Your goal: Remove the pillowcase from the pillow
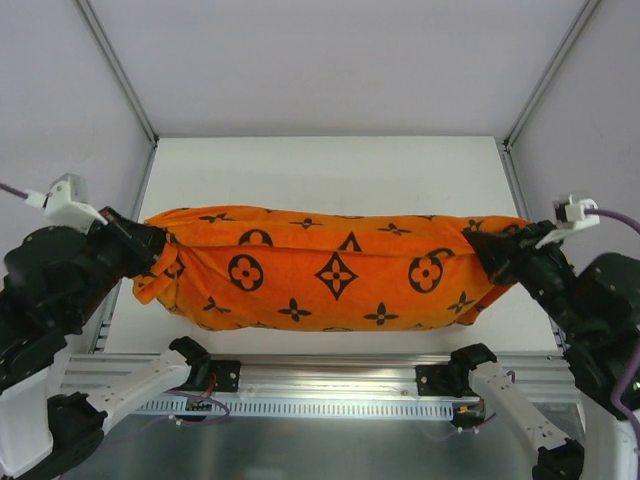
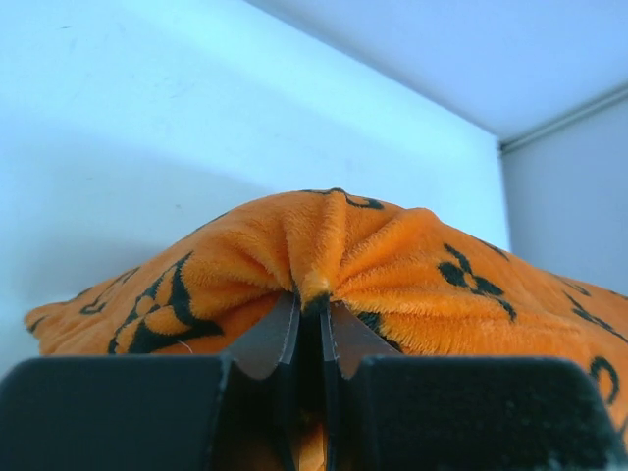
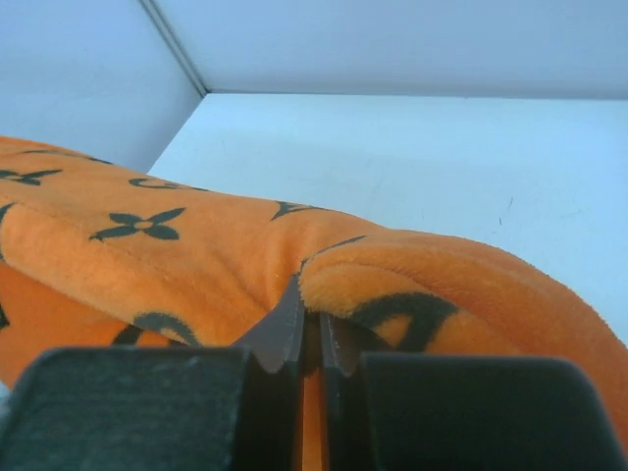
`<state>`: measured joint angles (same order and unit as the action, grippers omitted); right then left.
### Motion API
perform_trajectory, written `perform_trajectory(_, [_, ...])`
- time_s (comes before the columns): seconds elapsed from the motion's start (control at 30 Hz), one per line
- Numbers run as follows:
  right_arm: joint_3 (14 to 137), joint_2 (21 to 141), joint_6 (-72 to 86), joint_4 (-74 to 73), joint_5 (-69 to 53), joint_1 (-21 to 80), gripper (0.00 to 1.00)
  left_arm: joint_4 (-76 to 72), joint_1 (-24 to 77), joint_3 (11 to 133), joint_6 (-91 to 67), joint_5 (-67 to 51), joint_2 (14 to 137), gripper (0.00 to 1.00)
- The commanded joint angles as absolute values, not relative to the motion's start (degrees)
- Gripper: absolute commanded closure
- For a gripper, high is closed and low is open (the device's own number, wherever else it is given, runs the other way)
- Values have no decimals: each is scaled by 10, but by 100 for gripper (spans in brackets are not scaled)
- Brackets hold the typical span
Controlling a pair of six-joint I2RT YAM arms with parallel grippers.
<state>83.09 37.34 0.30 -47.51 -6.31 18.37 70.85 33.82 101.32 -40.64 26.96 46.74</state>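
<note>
The left gripper and right gripper each pinch a fold of the pillowcase, which hangs above the table hiding the pillow; best grip cloth only and pull toward the open end

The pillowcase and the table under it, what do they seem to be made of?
The pillowcase looks like soft plush or fleece fabric: a fuzzy nap shows in the wrist views, and it puckers where the left gripper pinches it. The table looks like smooth, matte white board, perhaps laminate; I cannot tell.
</note>
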Motion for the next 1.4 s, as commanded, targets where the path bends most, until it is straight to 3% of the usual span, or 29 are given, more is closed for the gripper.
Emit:
perform_trajectory(0.0, [846,319,-63,-444,-10,179,99,629,334,1010,-383,320,401,100])
perform_trajectory(0.2, [795,351,-47,-416,74,179,99,589,335,925,-384,353,413,100])
perform_trajectory(0.33, [837,532,-75,-393,112,172,99,544,330,934,-344,410,548,100])
perform_trajectory(0.4, [854,598,-93,-372,113,165,99,528,289,966,-336,376,606,98])
perform_trajectory(0.43, [873,634,-97,-375,107,157,99,518,264,984,-319,336,666,76])
perform_trajectory(0.47, [928,705,-94,-391,93,139,64,519,241,1003,-316,295,698,54])
perform_trajectory(0.53, [991,767,-85,-467,84,131,19,522,190,1064,-290,173,781,2])
perform_trajectory(0.57, [1018,800,-70,-488,75,130,1,537,185,1081,-287,150,802,1])
perform_trajectory(0.63, [1028,793,-57,-493,60,131,4,554,183,1111,-287,116,835,1])
perform_trajectory(0.83, [895,696,-53,-433,35,132,4,553,182,1039,-294,114,807,1])
perform_trajectory(1.13, [668,587,-21,-405,15,133,4,527,183,838,-310,59,723,1])
perform_trajectory(1.37, [621,590,-7,-376,-25,134,4,494,182,758,-317,44,693,5])
